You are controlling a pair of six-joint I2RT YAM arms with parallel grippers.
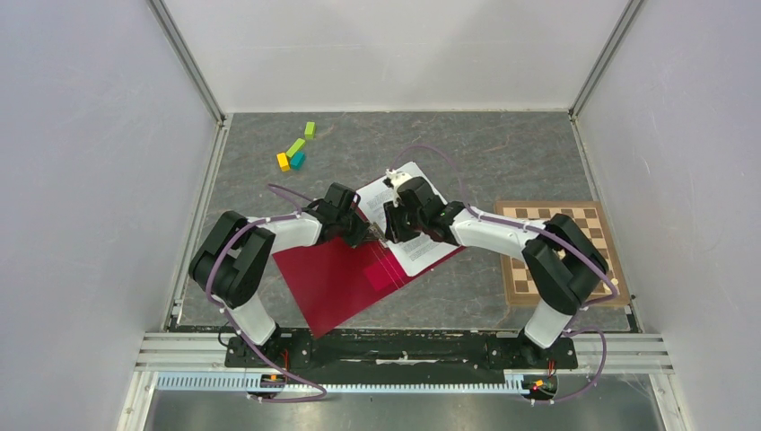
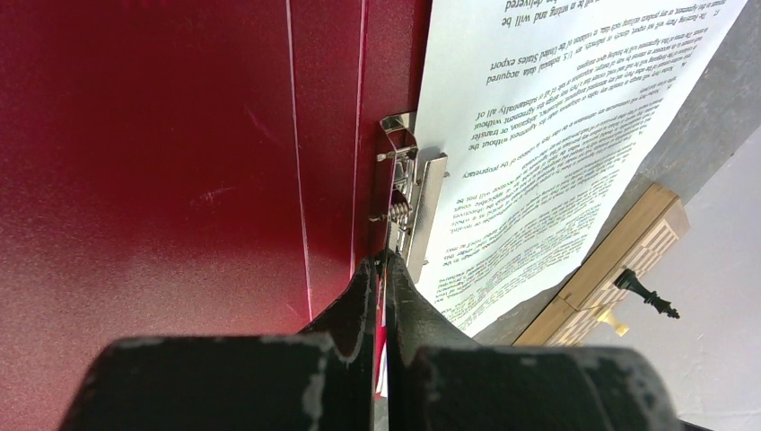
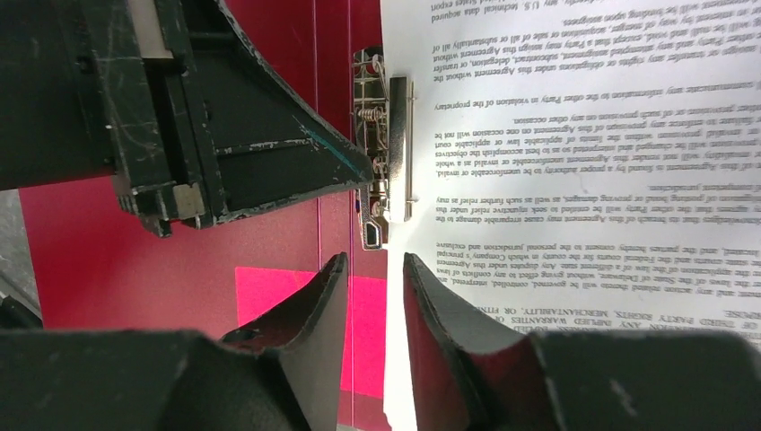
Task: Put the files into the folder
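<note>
The files (image 3: 583, 180) lie on the right half of the open folder (image 2: 161, 180), edge at its clip (image 3: 395, 135); the closed left tool (image 2: 384, 260) should steady that clip while the open right tool (image 3: 375, 269) squares them.

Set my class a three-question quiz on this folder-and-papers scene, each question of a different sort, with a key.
1. True or false: the files lie on the chessboard.
2. Of the left gripper and the right gripper, which is open? A) left B) right C) both
3. Fill in: the folder lies ___, its inside facing up.

Key: 1 false, they lie in the folder; 2 B; 3 open.
</note>
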